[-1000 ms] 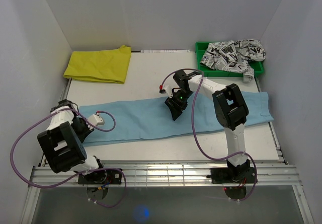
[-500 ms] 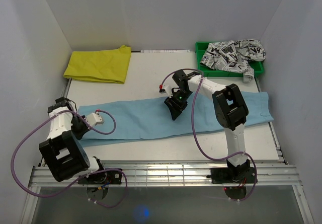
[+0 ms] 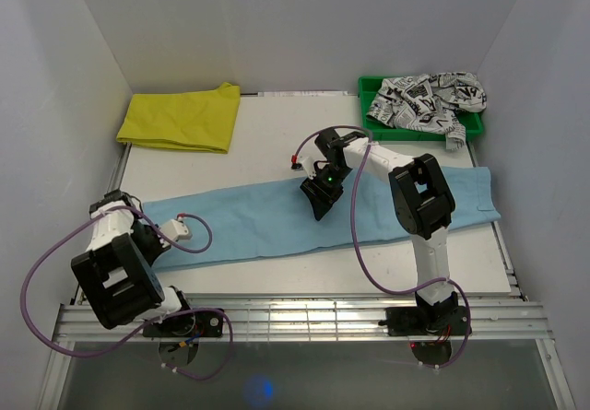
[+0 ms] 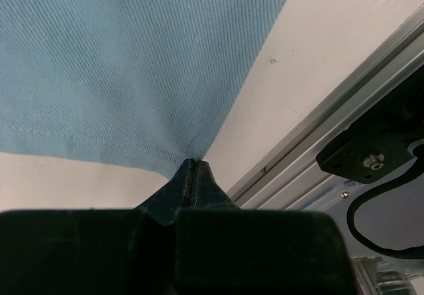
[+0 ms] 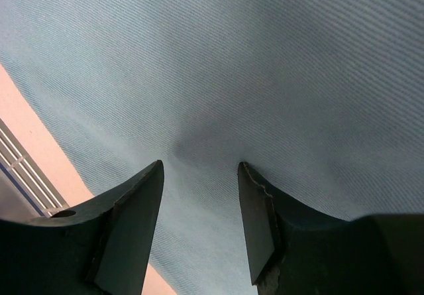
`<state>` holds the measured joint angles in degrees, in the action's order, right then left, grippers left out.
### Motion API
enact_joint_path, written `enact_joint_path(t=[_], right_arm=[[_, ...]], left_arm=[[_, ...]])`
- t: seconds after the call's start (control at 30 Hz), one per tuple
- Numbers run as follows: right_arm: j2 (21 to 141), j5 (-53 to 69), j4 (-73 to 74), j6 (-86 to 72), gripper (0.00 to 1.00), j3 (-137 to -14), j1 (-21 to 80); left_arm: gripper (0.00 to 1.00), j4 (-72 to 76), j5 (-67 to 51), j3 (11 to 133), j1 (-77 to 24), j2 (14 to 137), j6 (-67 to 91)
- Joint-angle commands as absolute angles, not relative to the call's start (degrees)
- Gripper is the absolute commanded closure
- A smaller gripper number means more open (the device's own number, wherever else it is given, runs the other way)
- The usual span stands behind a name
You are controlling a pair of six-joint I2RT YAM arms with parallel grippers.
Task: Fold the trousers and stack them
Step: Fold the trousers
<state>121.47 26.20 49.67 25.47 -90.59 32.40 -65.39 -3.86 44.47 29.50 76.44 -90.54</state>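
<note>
Across bench front, trousers lie full-length, folded lengthwise. L fingers clamped on hem corner; R fingers apart over mid-cloth. Lengthwise fold made; folding + stacking left.

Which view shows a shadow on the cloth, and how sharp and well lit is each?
Top view: soft even light, sharp, blue glare spot near the bottom edge. Left wrist view: crisp trousers weave, left tool nearly black. Right wrist view: faint shadow on the trousers between the fingers of the right tool.
</note>
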Motion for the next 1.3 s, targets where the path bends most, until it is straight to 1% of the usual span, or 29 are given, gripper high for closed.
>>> enact_joint_path(t=[0.0, 0.27, 0.3, 0.33, 0.4, 0.43, 0.47, 0.5, 0.53, 0.57, 0.6, 0.63, 0.67, 0.7, 0.73, 0.77, 0.83, 0.87, 0.9, 0.93, 0.97, 1.0, 1.07, 1.1, 1.13, 1.17, 1.2, 1.23, 1.27], right_arm=[[125.77, 15.91, 44.03, 27.51, 0.43, -87.71, 31.99], [125.77, 15.47, 43.94, 27.42, 0.43, -87.45, 31.99], [125.77, 15.64, 43.95, 27.51, 0.43, -87.28, 31.99], [125.68, 16.60, 44.47, 27.77, 0.43, -87.36, 31.99], [125.25, 18.27, 45.09, 28.56, 0.42, -87.63, 32.08], [124.37, 20.37, 45.26, 28.83, 0.42, -87.63, 32.08], [123.84, 21.61, 45.09, 29.18, 0.42, -87.28, 31.99], [123.32, 22.49, 44.91, 29.35, 0.41, -87.10, 32.08], [122.70, 24.24, 44.83, 29.36, 0.41, -87.10, 32.08], [122.43, 25.21, 45.17, 29.70, 0.40, -87.10, 32.34], [122.34, 25.57, 45.26, 29.88, 0.39, -87.10, 32.87], [122.17, 26.27, 45.44, 30.93, 0.39, -87.10, 33.31], [122.08, 27.06, 45.70, 31.63, 0.39, -87.27, 33.66], [121.73, 29.07, 46.05, 32.08, 0.39, -87.54, 34.36], [120.16, 30.40, 45.88, 32.43, 0.38, -87.71, 34.37], [119.28, 31.37, 45.53, 32.34, 0.37, -88.06, 34.37], [116.73, 32.95, 45.35, 32.34, 0.31, -90.51, 33.67], [116.11, 33.31, 45.61, 32.26, 0.30, -91.48, 32.88], [115.49, 33.75, 46.05, 32.17, 0.27, -92.45, 30.78], [114.79, 34.10, 46.58, 32.25, 0.27, -94.11, 29.28], [114.61, 34.01, 47.71, 33.82, 0.27, -95.09, 27.61], [114.61, 33.49, 49.38, 35.32, 0.27, -96.05, 24.29], [115.57, 28.85, 56.14, 38.92, 0.30, -98.07, 21.29], [115.75, 25.52, 57.82, 42.59, 0.32, -97.74, 17.96], [115.49, 24.10, 59.22, 44.19, 0.34, -95.56, 14.54], [115.14, 22.25, 59.15, 45.60, 0.34, -94.06, 14.50], [114.53, 18.67, 59.06, 48.49, 0.36, -92.39, 11.80], [114.26, 17.15, 58.98, 50.26, 0.37, -90.81, 10.65], [114.08, 15.57, 58.45, 51.58, 0.39, -87.14, 8.98]], left_arm=[[1.00, -64.69, -0.89, 44.03, 30.50, 77.60, -92.20], [1.00, -60.83, 3.16, 43.15, 32.61, 82.00, -92.99], [0.97, -60.65, 2.90, 43.42, 32.61, 82.18, -92.73], [0.82, -60.73, 2.20, 43.94, 32.61, 82.09, -92.55], [0.69, -62.31, -1.74, 46.91, 32.61, 81.30, -91.68], [0.55, -63.01, -3.50, 48.41, 32.61, 81.04, -90.89], [0.50, -64.24, -7.26, 50.08, 32.52, 80.86, -89.57], [0.42, -65.03, -9.30, 54.36, 32.61, 81.03, -88.26], [0.40, -65.91, -11.49, 56.93, 32.61, 81.47, -84.76], [0.31, -67.48, -16.39, 59.74, 32.61, 82.95, -82.29], [0.27, -68.54, -19.05, 62.81, 32.52, 84.10, -79.48], [0.24, -69.51, -21.68, 69.37, 32.52, 85.50, -74.15], [0.02, -71.78, -24.15, 72.74, 32.43, 87.08, -71.57], [0.02, -72.94, -29.22, 76.08, 32.34, 90.58, -69.11], [0.02, -73.65, -31.44, 82.20, 32.08, 92.27, -66.47], [0.02, -74.44, -33.47, 84.96, 31.04, 93.94, -61.49], [0.02, -73.83, -38.74, 90.58, 29.45, 98.07, -56.54], [0.02, -71.13, -39.72, 91.49, 27.01, 99.22, -50.60], [0.02, -69.28, -40.16, 92.10, 25.50, 100.27, -47.41], [0.02, -65.60, -39.99, 92.20, 23.66, 101.94, -44.76], [0.02, -63.91, -39.29, 91.94, 19.64, 102.48, -40.73], [0.02, -62.24, -38.24, 91.50, 17.34, 103.00, -38.95], [0.02, -57.51, -34.90, 89.31, 10.85, 103.97, -35.79], [0.02, -56.52, -34.46, 88.51, 9.07, 104.32, -34.03], [0.04, -55.21, -33.67, 87.29, 5.57, 105.46, -33.23], [0.06, -54.67, -33.23, 86.84, 4.06, 106.16, -32.35], [0.09, -54.49, -33.40, 86.31, 3.00, 106.78, -31.30], [0.14, -54.23, -33.83, 85.96, 1.86, 107.57, -30.85], [0.16, -53.79, -34.01, 85.52, 0.98, 108.88, -30.15]])
